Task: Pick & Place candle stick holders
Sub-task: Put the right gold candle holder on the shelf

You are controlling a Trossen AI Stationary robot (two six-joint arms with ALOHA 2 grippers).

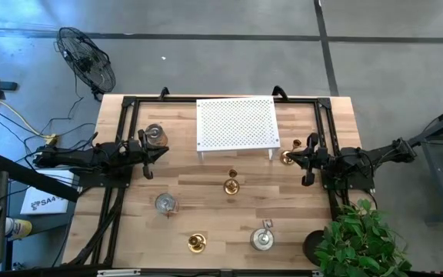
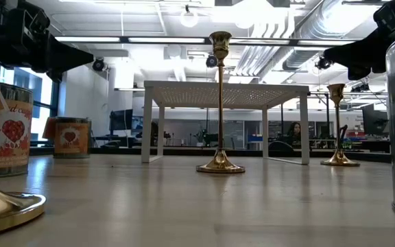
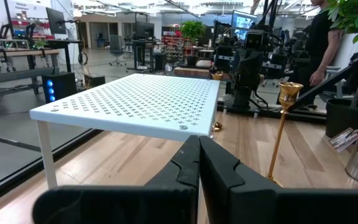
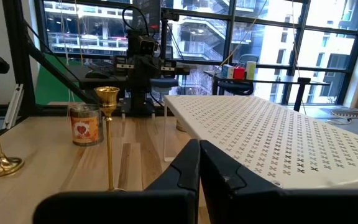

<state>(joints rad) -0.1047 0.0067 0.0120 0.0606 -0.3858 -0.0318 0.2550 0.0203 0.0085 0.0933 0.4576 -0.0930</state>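
Three gold candlesticks stand upright on their round bases on the wooden table: one at the middle (image 1: 232, 185), one by the right arm (image 1: 287, 158), one near the front edge (image 1: 197, 243). Three squat tin cans stand at the left (image 1: 154, 135), front left (image 1: 165, 203) and front right (image 1: 262, 238). My left gripper (image 1: 162, 151) is shut and empty beside the left can; it also shows in the left wrist view (image 3: 199, 155). My right gripper (image 1: 294, 156) is shut and empty just beside the right candlestick (image 4: 107, 130), apart from it; it also shows in the right wrist view (image 4: 199, 158).
A white perforated rack (image 1: 237, 123) stands on its legs at the table's far middle. A potted plant (image 1: 360, 242) stands at the front right corner. A fan (image 1: 87, 61) stands on the floor beyond the far left corner. A person (image 3: 322, 43) stands beyond the table's right side.
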